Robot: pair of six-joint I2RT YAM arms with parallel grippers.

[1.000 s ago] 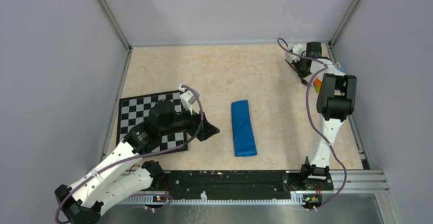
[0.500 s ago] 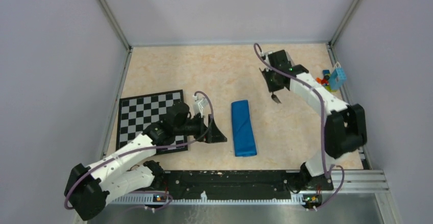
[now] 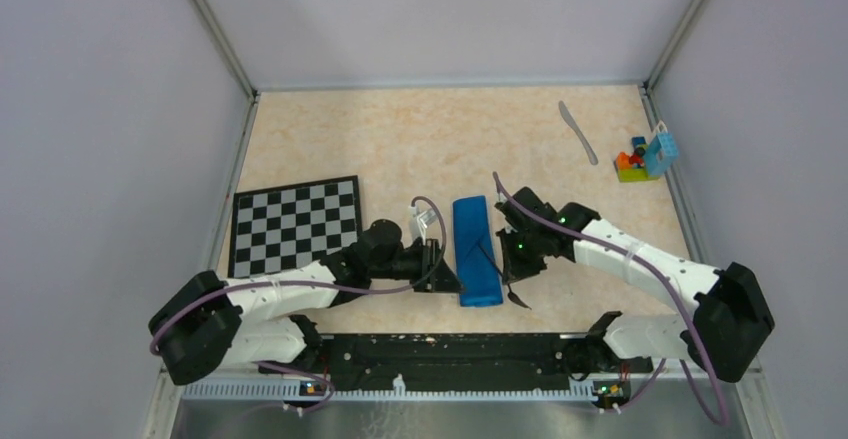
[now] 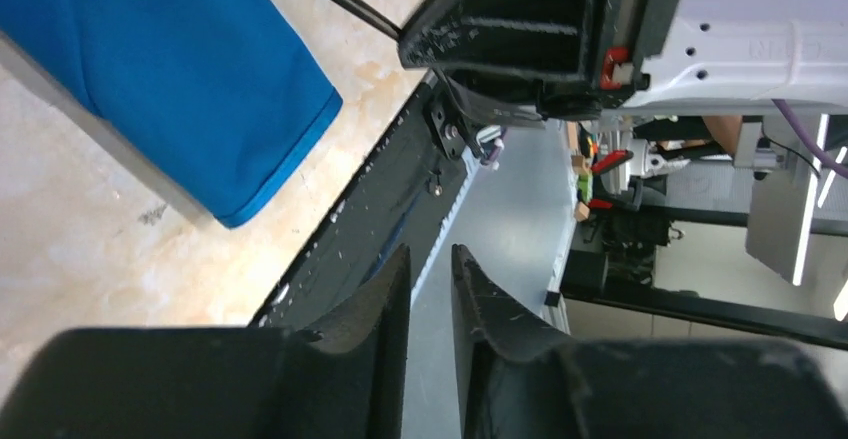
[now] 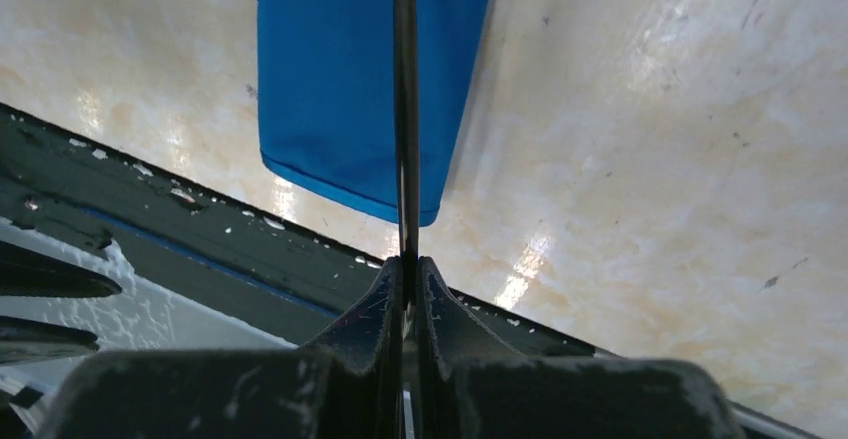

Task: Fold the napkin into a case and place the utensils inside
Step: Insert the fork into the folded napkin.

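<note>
The napkin lies folded as a narrow blue case [image 3: 477, 251] in the middle of the table, and its near end [image 5: 350, 109] shows in the right wrist view. My right gripper [image 3: 512, 257] hovers at the case's right edge, shut on the thin black utensil [image 5: 404, 109], whose shaft crosses over the blue cloth. The utensil's head [image 3: 517, 299] points toward the near edge. My left gripper [image 3: 441, 275] is just left of the case's near end, jaws a narrow gap apart with nothing between them [image 4: 430, 269]. The silver-grey utensil [image 3: 578, 131] lies flat at the back right.
A black-and-white chessboard [image 3: 295, 224] lies at the left. Colourful toy blocks [image 3: 640, 157] sit against the right wall. The black base rail [image 3: 450, 349] runs along the near edge, close to the case's end.
My right arm swung from the back right down to the case, carrying the black utensil. My left gripper slid right to the case and its jaws narrowed.
</note>
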